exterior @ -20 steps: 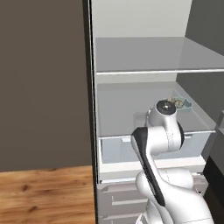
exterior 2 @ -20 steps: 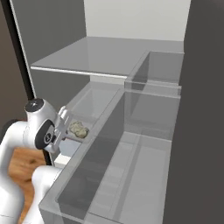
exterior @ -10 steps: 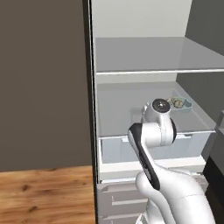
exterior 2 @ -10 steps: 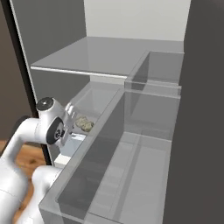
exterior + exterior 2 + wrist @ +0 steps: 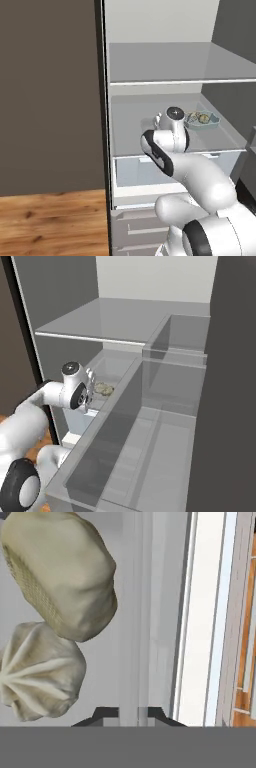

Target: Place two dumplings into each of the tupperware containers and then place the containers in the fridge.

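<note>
Fridge (image 5: 160,65) open; arm reaching onto its middle glass shelf (image 5: 135,125). Pincer (image 5: 127,712) clenched on the wall of a translucent tupperware container (image 5: 202,120) holding two dumplings (image 5: 55,577), at 3 o'clock of the wrist. Step: setting the container down; next, release and withdraw.

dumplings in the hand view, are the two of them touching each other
Touching. In the hand view the upper dumpling rests directly against the pleated lower dumpling, their edges meeting with no gap between them.
</note>
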### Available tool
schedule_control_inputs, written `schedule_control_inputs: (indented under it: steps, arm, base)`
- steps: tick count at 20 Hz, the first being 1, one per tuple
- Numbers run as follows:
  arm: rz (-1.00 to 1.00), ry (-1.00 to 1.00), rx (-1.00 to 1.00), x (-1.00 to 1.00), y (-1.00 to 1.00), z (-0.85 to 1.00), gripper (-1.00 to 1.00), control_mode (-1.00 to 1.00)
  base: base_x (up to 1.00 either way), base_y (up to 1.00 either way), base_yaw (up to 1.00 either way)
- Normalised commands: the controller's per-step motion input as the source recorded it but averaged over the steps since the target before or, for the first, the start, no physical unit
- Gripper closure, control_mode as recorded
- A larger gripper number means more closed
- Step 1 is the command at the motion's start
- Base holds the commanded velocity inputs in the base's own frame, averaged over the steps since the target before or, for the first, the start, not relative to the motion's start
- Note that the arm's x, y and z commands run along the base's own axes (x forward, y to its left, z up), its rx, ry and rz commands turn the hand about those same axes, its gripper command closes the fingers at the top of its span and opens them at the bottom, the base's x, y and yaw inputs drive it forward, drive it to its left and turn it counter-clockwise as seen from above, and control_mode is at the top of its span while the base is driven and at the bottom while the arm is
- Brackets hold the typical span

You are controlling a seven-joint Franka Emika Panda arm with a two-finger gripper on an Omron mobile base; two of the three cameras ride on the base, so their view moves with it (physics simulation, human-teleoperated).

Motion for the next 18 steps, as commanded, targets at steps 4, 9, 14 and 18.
schedule_control_inputs:
  steps: [4,9,14,18]
  arm:
    - [0.04,0.19,-0.08,0.77,0.00,-0.33,1.00,-1.00]
    - [0.07,0.10,-0.10,0.58,0.00,-0.72,1.00,-1.00]
    - [0.09,0.00,-0.06,0.51,0.00,-0.82,1.00,-1.00]
    - [0.08,-0.07,-0.06,0.17,0.00,-0.64,-1.00,-1.00]
  base:
    - [0.00,0.00,0.00]
    - [0.00,0.00,0.00]
    - [0.00,0.00,0.00]
    - [0.00,0.00,0.00]
